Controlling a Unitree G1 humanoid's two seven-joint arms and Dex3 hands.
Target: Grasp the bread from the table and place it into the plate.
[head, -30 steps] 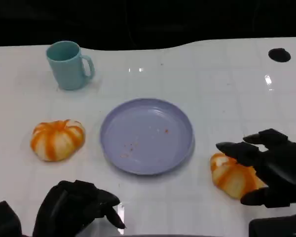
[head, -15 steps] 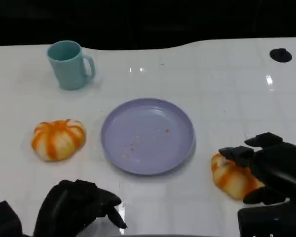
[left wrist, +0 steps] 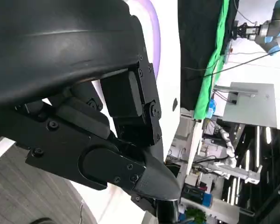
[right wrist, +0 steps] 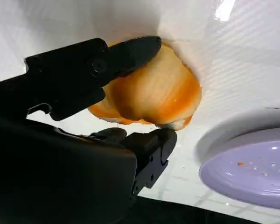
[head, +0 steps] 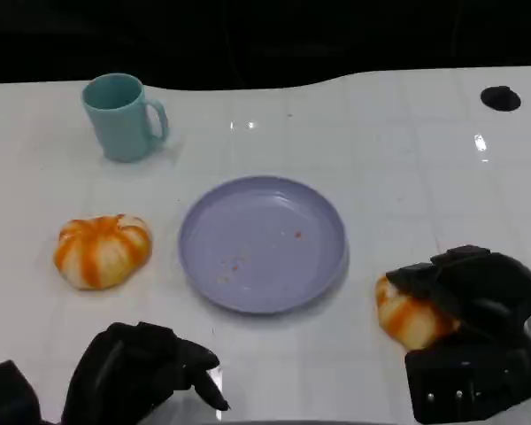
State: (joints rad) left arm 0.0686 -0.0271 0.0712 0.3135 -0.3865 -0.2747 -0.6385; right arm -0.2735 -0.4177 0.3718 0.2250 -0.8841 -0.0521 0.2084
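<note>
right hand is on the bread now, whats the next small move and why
Probably close the fingers on the bread. In the right wrist view the right hand's fingers sit on either side of it, yet it seems to rest on the table. The plate lies beside it, toward the robot's left, with a raised rim to clear.

Your right hand [head: 465, 297] is at the lower right of the head view, fingers [right wrist: 107, 60] open around the bread [right wrist: 154, 91]. Your left hand [head: 142, 372] hovers at the lower left, fingers curled in, holding nothing.
</note>
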